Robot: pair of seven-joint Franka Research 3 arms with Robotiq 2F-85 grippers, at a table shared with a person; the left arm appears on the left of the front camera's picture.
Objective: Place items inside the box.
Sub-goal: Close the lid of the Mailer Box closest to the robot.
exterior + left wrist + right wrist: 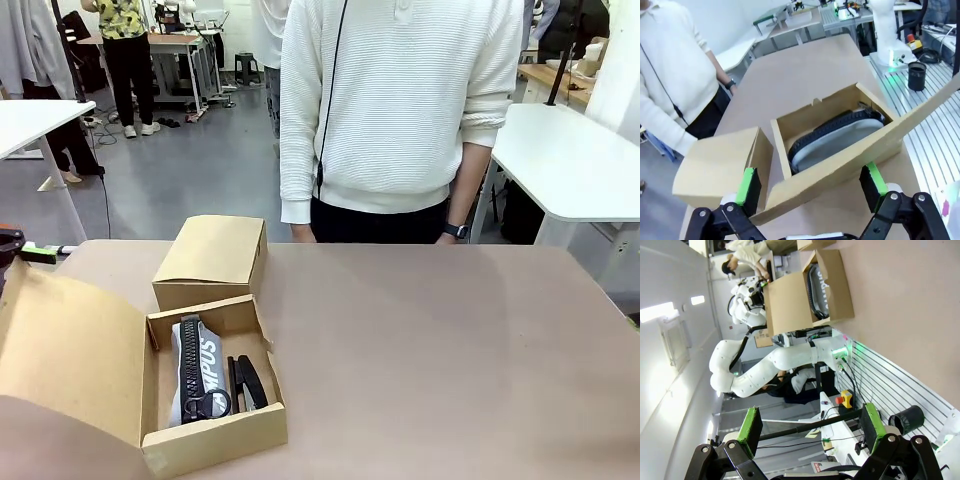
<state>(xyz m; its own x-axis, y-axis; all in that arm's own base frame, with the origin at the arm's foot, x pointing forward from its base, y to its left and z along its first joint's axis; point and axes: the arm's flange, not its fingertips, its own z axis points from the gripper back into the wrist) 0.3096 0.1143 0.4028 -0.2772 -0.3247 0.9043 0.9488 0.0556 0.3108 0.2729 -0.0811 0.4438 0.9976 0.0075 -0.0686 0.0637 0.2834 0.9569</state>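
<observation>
The brown box (pixel 215 435) sits at the table's near left, its large flap lid (pixel 70 350) folded open to the left. Inside lie a grey pencil case (pixel 195 360) with a black zipper and white print, and beside it a black stapler (pixel 248 383). My left gripper (pixel 810 185) is open and hovers over the flap's edge, looking into the box (pixel 820 110) at the pencil case (pixel 835 142). A black bit of that arm (pixel 8 243) shows behind the flap. My right gripper (pixel 810 426) is open, holds nothing, and is far from the box (pixel 805 290).
A second, closed cardboard box (pixel 210 260) stands just behind the open one, almost touching it. A person in a white sweater (pixel 400 100) stands at the far edge, hands down. The brown tabletop (pixel 450 350) stretches bare to the right.
</observation>
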